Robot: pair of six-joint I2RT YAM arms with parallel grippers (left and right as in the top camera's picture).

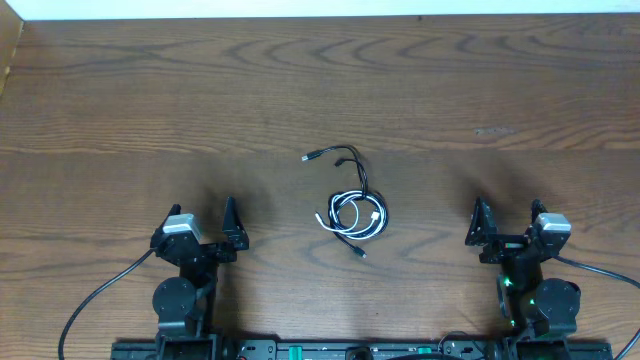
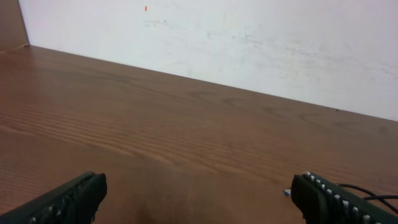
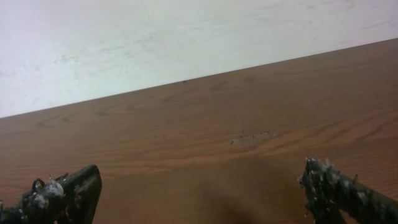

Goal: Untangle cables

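**End effectors.** We are recording both as released. The left gripper and the right gripper are each standing with jaws spread wide and nothing between them, well above the brown wood-grain table.

**Task item.** The small knot of thin charging cables is lying between the two grippers and a little ahead of them, well apart from both. A white cord is coiled in with the black cords, and loose plug ends are trailing out ahead of the coil and behind it. The wrist views are showing almost none of it.

**Hazards, in our judgement.**
- The cords are lying flat and crossing closely, so closing jaws may be catching several strands at once and tightening the knot.
- The bundle looks light, so a pull on one end may be dragging the whole coil instead of freeing a cord.
- A plug may be snagging inside a loop.
- Fingertips reaching for such thin cord risk scraping the table.
- Both arms converging on so small a target risk touching each other.

**Markings.** We are finding no legible writing, brand or label in any view. We are noting only a red speck on the white wall and a pale scuff on the wood.
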